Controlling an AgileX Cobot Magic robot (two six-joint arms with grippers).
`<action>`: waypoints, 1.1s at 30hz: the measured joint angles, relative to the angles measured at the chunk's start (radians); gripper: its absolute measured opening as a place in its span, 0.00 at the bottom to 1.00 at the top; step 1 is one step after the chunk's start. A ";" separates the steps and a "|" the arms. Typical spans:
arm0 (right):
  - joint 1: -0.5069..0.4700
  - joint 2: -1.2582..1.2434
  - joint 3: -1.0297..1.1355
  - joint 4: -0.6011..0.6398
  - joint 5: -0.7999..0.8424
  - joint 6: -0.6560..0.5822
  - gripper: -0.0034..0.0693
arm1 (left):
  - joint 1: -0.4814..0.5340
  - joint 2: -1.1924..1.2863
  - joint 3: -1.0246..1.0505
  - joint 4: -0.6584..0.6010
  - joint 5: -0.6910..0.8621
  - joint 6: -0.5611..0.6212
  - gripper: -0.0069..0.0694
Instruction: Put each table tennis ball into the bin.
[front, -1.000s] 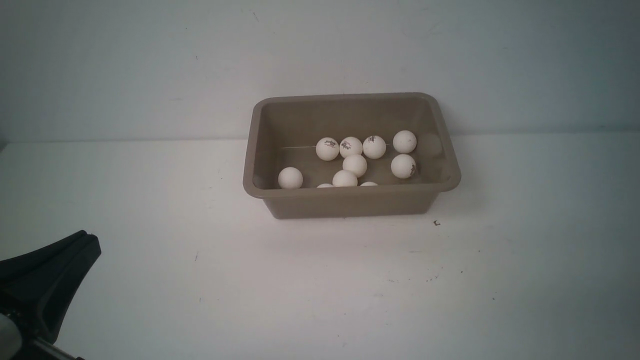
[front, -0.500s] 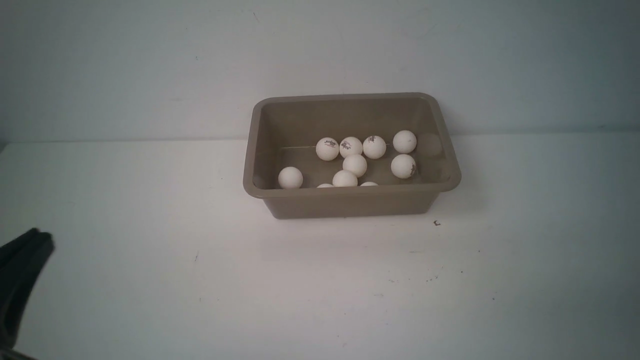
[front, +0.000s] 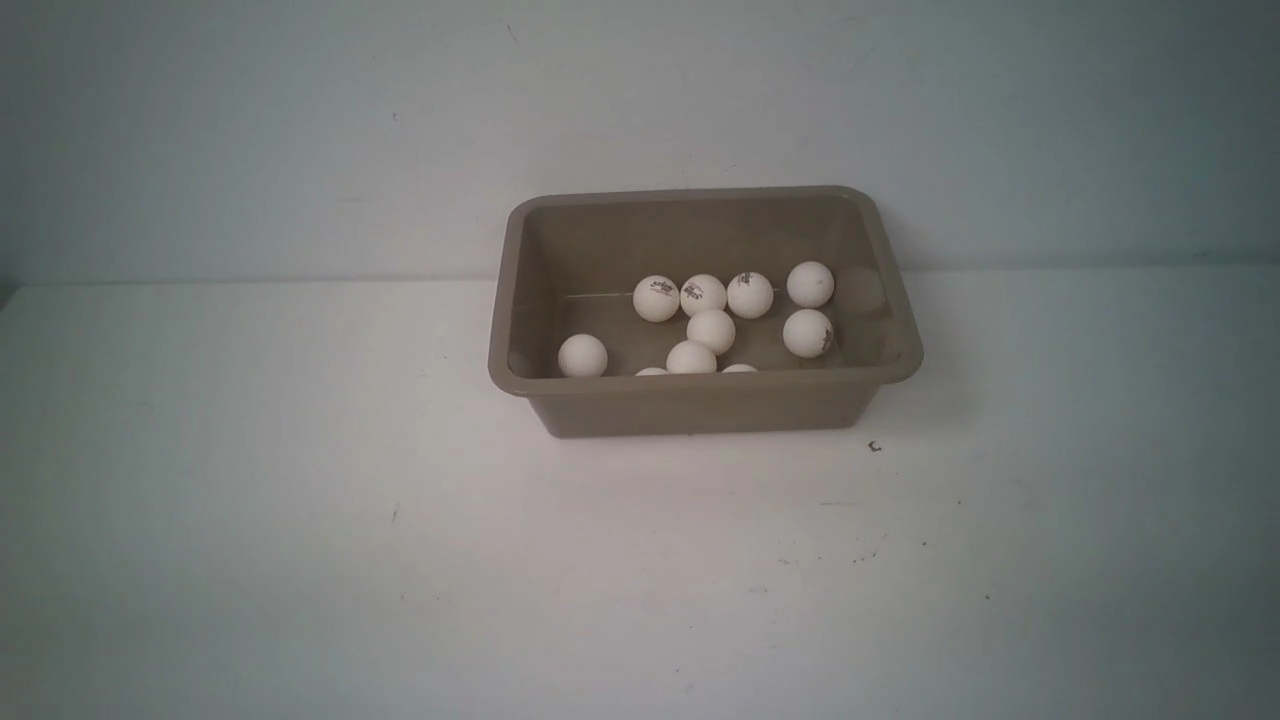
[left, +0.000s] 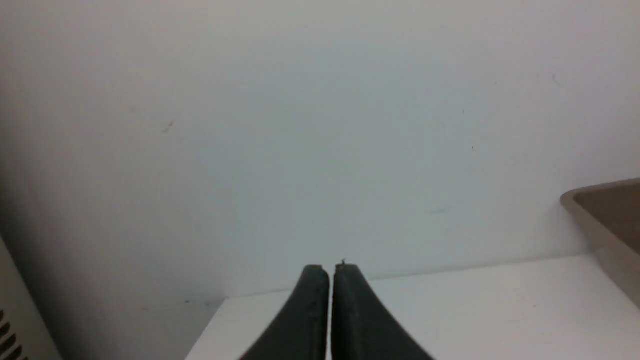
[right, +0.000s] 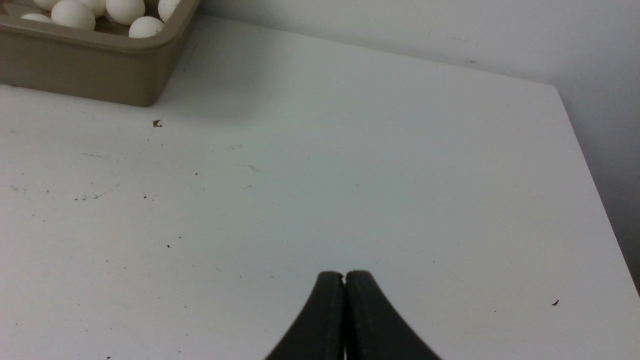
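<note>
Soft, even, fairly dim light in all views, with a cool grey-green cast. Front view darkens toward the corners; the table (front: 300, 560) is brightest around its middle. The bin (front: 700, 405) casts a faint, soft-edged shadow on its right side and its inside is dull. The balls (front: 711, 331) show no hard glare, logos smudgy. Left gripper (left: 330, 272) and right gripper (right: 344, 280) read as black shapes, slightly soft. Overall mild compression blur, low contrast.

My left pincer (left: 330, 272): pulled back, gone from the front view
Lower-left desk (front: 150, 560): bare where my pincer was
</note>
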 joint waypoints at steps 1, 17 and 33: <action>0.000 0.000 0.000 0.000 0.001 0.000 0.02 | 0.000 0.000 0.010 -0.001 -0.004 0.006 0.09; 0.000 0.000 0.000 0.000 0.000 0.001 0.02 | 0.000 0.000 -0.041 0.073 0.030 0.070 0.09; 0.000 0.000 0.000 0.000 0.000 0.001 0.02 | 0.000 0.000 0.038 1.189 0.208 -1.307 0.09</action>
